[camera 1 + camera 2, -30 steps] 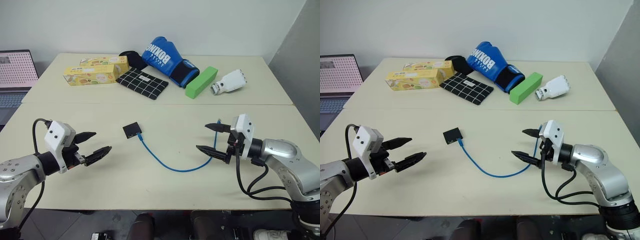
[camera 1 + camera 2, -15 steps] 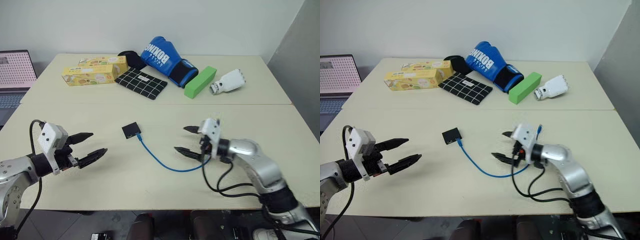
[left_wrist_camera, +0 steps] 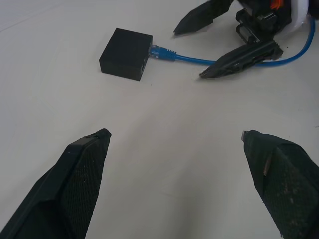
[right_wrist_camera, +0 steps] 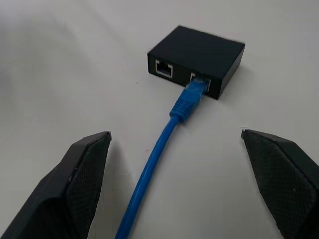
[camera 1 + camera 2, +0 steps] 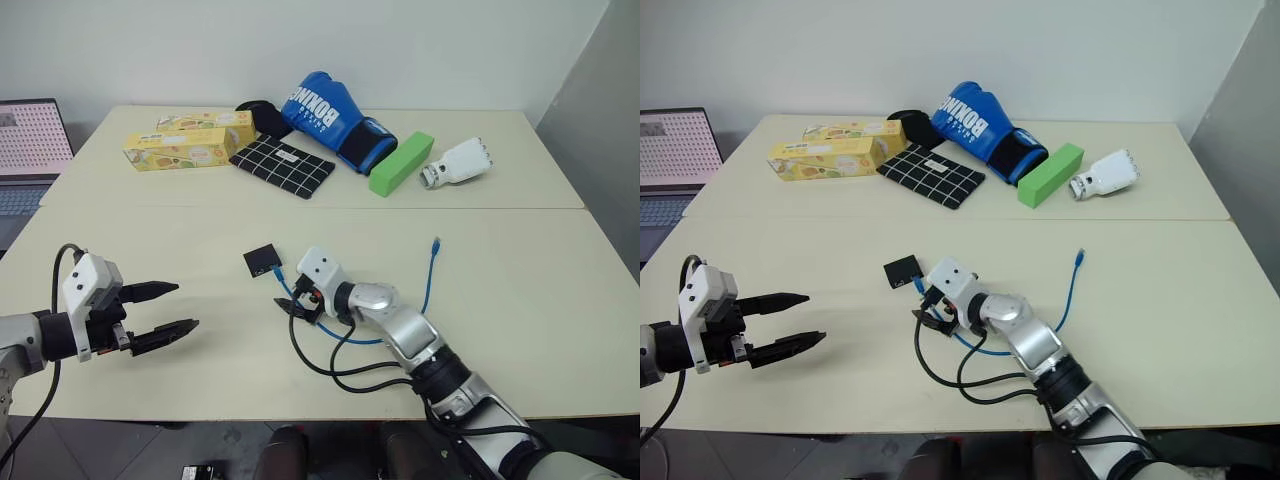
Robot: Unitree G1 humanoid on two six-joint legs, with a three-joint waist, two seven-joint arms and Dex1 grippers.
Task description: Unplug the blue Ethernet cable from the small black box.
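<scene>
left eye view: far left, the left gripper [image 5: 165,309] hovers over bare table [image 5: 520,300], fingers spread, grasping nothing. further along sits the small black box [image 5: 263,260], the blue ethernet cable [image 5: 352,339] plugged into its side (the right wrist view shows a second port free beside it). just right of the box, the right gripper [image 5: 293,301] straddles the cable with fingers released wide, not touching it. the cable loops rightward, its loose plug end [image 5: 435,243] lying well apart from the box.
</scene>
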